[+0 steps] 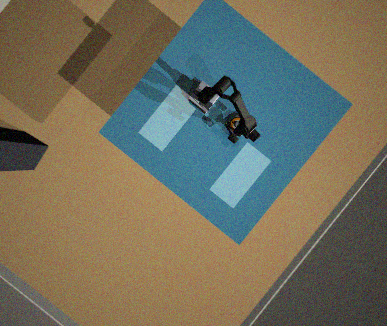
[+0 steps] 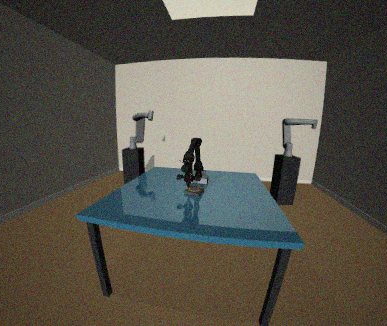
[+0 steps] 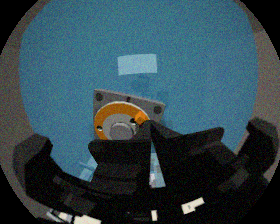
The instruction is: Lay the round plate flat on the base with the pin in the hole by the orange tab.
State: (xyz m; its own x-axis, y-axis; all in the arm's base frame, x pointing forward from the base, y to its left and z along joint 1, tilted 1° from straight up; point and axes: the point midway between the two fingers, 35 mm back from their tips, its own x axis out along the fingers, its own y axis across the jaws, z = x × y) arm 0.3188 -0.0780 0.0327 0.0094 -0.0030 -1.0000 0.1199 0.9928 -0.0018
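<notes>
The round plate (image 1: 234,121) (image 2: 194,189) (image 3: 106,112) has an orange ring and a grey middle. It sits around the grey post (image 3: 122,131) on the square grey base (image 3: 112,97). The orange tab (image 3: 140,118) is at the plate's upper right in the wrist view, with a dark hole (image 3: 133,120) beside it. I cannot tell where the pin is or how much the plate tilts. My gripper (image 3: 149,122) (image 2: 189,185) is shut with nothing seen between its fingers. Its tips are just beside the tab in the wrist view; contact cannot be told. The fingers hide the plate's lower part.
The base stands on the blue table (image 1: 286,100) (image 2: 141,212). A pale rectangle (image 1: 241,175) (image 3: 137,64) shows on the table beyond it. My arm's mount (image 1: 203,104) is behind the base. Two grey arms on dark pedestals stand beyond the table.
</notes>
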